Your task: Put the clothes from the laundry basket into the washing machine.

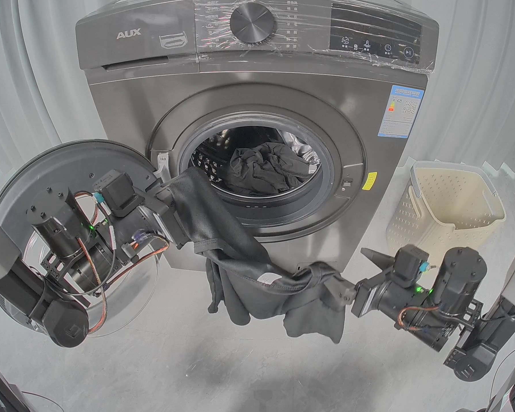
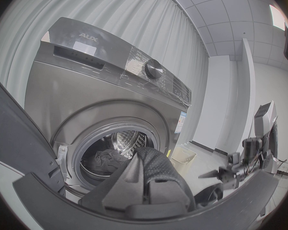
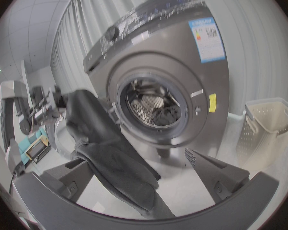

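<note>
A dark garment (image 1: 240, 258) hangs stretched between my two grippers in front of the washing machine (image 1: 257, 87). My left gripper (image 1: 174, 213) is shut on its upper end beside the left rim of the drum opening (image 1: 257, 167); its fingers (image 2: 131, 182) pinch the cloth (image 2: 160, 166). My right gripper (image 1: 349, 270) stands open lower down at the right, and the garment's other end (image 3: 112, 157) drapes over one of its fingers while the other finger (image 3: 211, 170) is bare. Another dark piece of clothing (image 1: 263, 170) lies inside the drum. The cream laundry basket (image 1: 446, 213) stands to the machine's right.
The round machine door (image 1: 68, 167) is swung fully open to the left, behind my left arm. Pale curtains hang behind the machine. Open grey floor (image 1: 212, 361) lies in front of it.
</note>
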